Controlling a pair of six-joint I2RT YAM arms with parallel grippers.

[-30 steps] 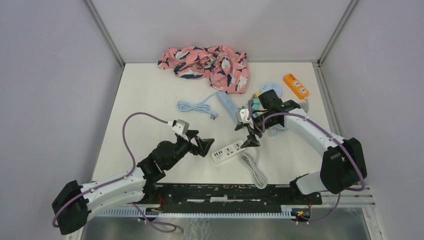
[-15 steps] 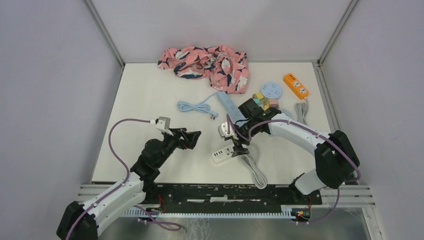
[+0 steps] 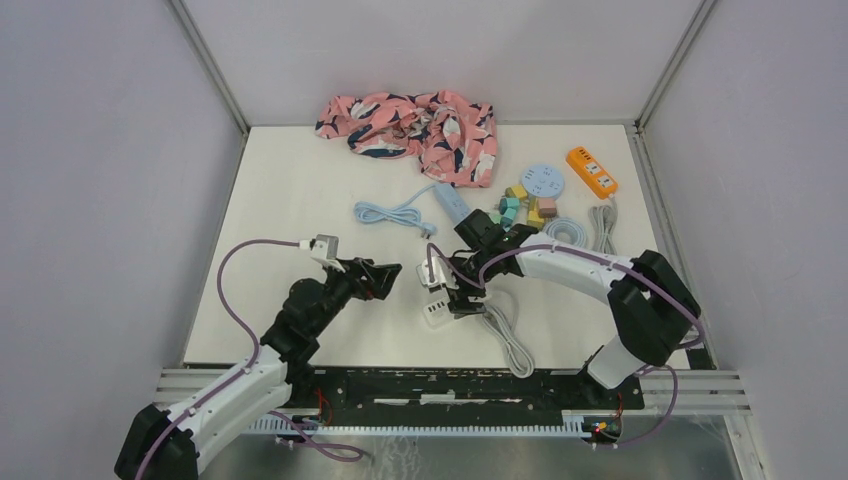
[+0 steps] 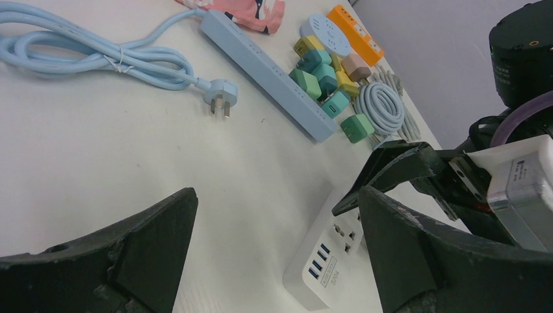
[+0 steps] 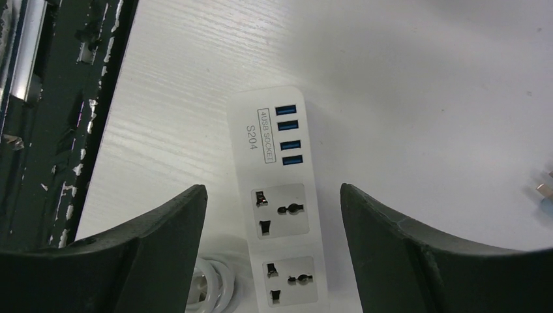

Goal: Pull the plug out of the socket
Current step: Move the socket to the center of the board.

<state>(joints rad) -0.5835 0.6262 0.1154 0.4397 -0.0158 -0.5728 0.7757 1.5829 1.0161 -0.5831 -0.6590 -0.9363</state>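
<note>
A white socket strip (image 3: pixel 436 314) (image 5: pixel 277 163) with USB ports lies near the table's front centre. The two outlets seen in the right wrist view are empty, and no plug shows in them. My right gripper (image 3: pixel 452 297) (image 5: pixel 270 195) hangs open just above the strip, one finger on each side, touching nothing. My left gripper (image 3: pixel 385 275) (image 4: pixel 277 195) is wide open and empty, a little to the left of the strip (image 4: pixel 329 254). Several coloured plug adapters (image 3: pixel 520 205) (image 4: pixel 323 75) lie beside a light-blue socket strip (image 3: pixel 452 205) (image 4: pixel 261 65). I cannot tell whether any is inserted.
The white strip's coiled cord (image 3: pixel 505 340) (image 5: pixel 209 283) lies to its right. A blue cable (image 3: pixel 390 213) with a loose plug, a round blue socket (image 3: pixel 541 181), an orange strip (image 3: pixel 591 170), a grey coil (image 3: pixel 567 230) and a pink cloth (image 3: pixel 410 122) lie further back.
My right gripper swung from beside the coloured adapters forward and left, down over the white strip. My left arm drew back to the left, then stayed still.
</note>
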